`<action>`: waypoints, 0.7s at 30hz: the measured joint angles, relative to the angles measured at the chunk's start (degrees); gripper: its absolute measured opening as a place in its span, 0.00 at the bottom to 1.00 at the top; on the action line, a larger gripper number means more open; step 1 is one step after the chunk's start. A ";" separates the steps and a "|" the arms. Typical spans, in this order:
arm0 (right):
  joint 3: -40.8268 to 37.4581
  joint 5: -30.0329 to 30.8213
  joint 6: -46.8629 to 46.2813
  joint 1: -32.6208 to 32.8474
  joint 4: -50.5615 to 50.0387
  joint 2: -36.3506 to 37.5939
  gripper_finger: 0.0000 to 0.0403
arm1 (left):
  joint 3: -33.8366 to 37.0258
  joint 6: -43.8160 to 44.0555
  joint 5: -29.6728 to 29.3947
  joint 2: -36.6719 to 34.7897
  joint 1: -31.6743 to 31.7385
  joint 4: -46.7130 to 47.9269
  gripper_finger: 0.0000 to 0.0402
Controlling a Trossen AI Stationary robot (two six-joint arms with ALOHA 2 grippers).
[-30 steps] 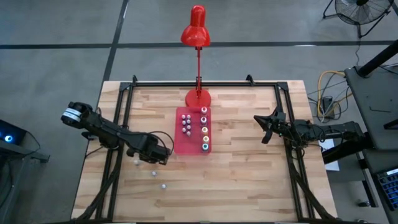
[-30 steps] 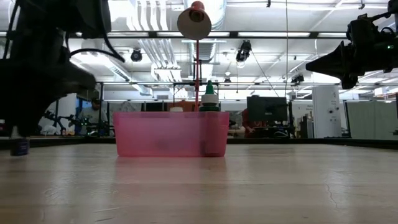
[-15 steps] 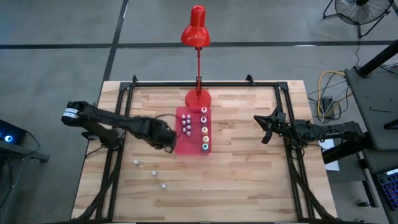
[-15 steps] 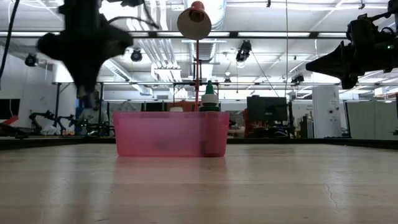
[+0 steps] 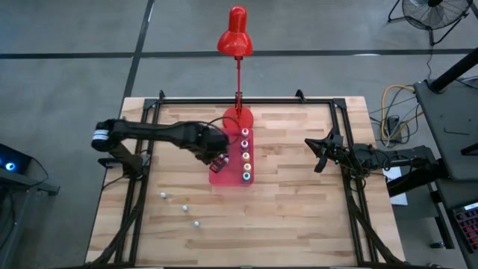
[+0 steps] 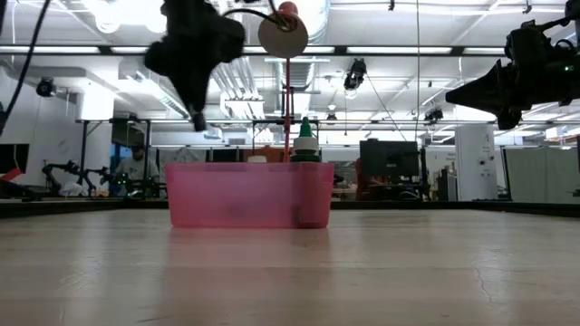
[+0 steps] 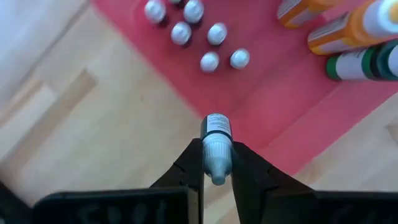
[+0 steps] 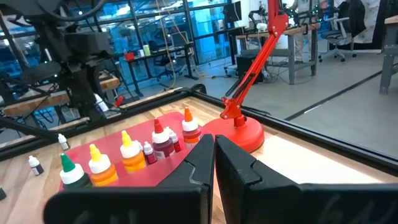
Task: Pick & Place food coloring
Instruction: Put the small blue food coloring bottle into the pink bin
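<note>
Right now the red tray (image 5: 224, 176) sits on the worktop (image 5: 299, 217) in front of the red lamp (image 5: 237, 45), and it holds two groups of food coloring: a row of bigger bottles (image 5: 245, 155) with coloured caps along its right side, and a cluster of small white-capped bottles (image 7: 198, 34) on its left side. Three more small bottles (image 5: 184, 208) stand loose on the worktop, near the front left and well apart from the tray. Compared with a second ago, my left arm has swung from the front left of the worktop, near those loose bottles, up and over to the tray; half a second ago it was just at the tray's left edge. The three loose bottles and the tray have not moved, and my right arm has stayed where it was. My left end effector (image 7: 217, 163) is clamped tight on one small white-capped bottle (image 7: 216, 144), gripping it by the cap end with the dark body pointing forward, and it hangs above the tray's left part, clear of the bottles already in there. My right end effector (image 5: 317, 155) is fully closed with nothing in it, held in the air over the right side of the worktop, well apart from the tray.
</note>
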State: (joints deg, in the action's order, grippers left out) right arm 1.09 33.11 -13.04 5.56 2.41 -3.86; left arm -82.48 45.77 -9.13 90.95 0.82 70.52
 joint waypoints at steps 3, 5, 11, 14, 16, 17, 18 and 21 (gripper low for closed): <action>0.01 0.01 0.00 0.00 -0.01 -0.01 0.02 | -3.40 -5.27 0.17 4.30 0.75 0.04 0.07; 0.00 -0.01 0.00 0.00 -0.01 -0.02 0.02 | -4.93 -8.03 0.70 6.82 1.00 0.05 0.07; 0.00 -0.01 0.00 0.02 -0.01 -0.02 0.02 | -5.39 -13.61 3.54 12.58 0.94 -0.45 0.07; 0.02 -0.01 0.00 0.02 -0.01 -0.02 0.02 | -5.29 -15.88 3.64 14.70 0.60 -0.87 0.07; 0.02 -0.01 0.00 0.02 -0.01 -0.02 0.02 | -5.29 -17.47 3.65 15.91 0.54 -1.65 0.07; 0.00 -0.01 0.00 0.02 -0.01 -0.02 0.02 | -5.24 -18.20 3.65 16.43 0.53 -2.07 0.07; 0.00 -0.01 0.00 0.02 -0.01 -0.02 0.02 | -4.92 -18.89 3.63 16.86 0.53 -2.75 0.07; 0.01 -0.01 0.00 0.02 -0.01 -0.02 0.02 | -2.96 -20.47 3.61 17.58 0.59 -5.54 0.07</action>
State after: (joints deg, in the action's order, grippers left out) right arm 1.10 33.10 -13.04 5.58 2.39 -3.88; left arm -85.44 25.30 -5.52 108.53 1.41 64.98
